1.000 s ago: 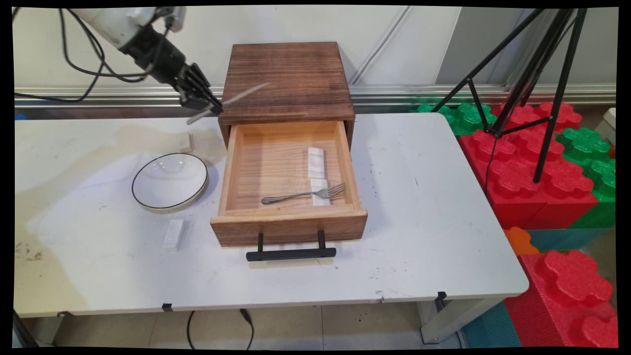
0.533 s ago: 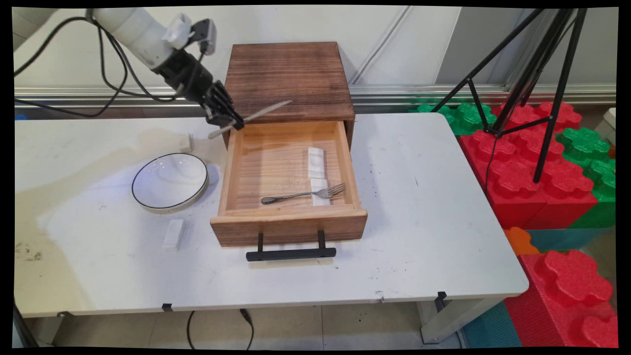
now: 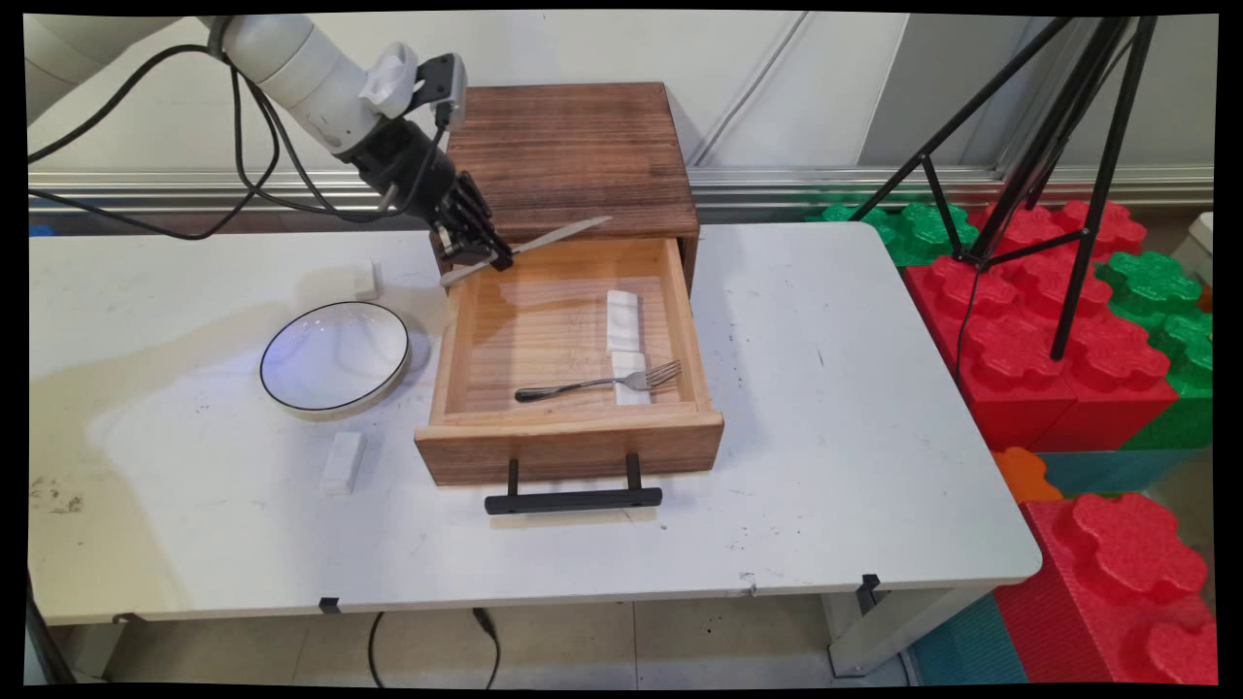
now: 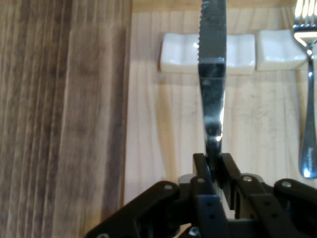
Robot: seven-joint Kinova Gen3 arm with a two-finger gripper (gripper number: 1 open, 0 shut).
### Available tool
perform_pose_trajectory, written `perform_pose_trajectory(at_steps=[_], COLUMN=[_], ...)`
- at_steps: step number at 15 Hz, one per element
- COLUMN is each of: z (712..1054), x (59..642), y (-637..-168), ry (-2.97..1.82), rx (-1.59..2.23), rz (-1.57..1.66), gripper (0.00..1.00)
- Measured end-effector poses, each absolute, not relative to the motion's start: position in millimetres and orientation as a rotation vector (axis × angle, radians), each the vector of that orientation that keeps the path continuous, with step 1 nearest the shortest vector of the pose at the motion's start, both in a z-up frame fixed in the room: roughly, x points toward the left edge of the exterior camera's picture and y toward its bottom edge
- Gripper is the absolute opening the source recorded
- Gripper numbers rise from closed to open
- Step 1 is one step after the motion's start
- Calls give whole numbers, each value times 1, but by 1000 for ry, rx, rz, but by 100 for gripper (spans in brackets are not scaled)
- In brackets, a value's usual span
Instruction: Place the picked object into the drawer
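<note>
Bright, even light across the white desk (image 3: 825, 408) in the main view, and only soft shadows: a faint one under the black bar handle (image 3: 573, 500), another beside the white black-rimmed bowl (image 3: 335, 356). Straight edges bow slightly toward the frame's corners. In the hand view, glare streaks down the serrated steel knife blade (image 4: 212, 84); the black hand (image 4: 214, 171) sits soft, out of focus.
</note>
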State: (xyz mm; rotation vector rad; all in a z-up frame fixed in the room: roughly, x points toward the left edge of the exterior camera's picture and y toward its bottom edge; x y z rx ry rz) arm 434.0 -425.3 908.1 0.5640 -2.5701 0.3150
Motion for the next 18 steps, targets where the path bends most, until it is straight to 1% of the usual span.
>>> perform_pose_trajectory(at_steps=[5,18], z=[909,865], x=[412,392], y=[-424,-452], ry=[-2571,-2586], rx=[524,552], rz=[333,382], gripper=[0,0])
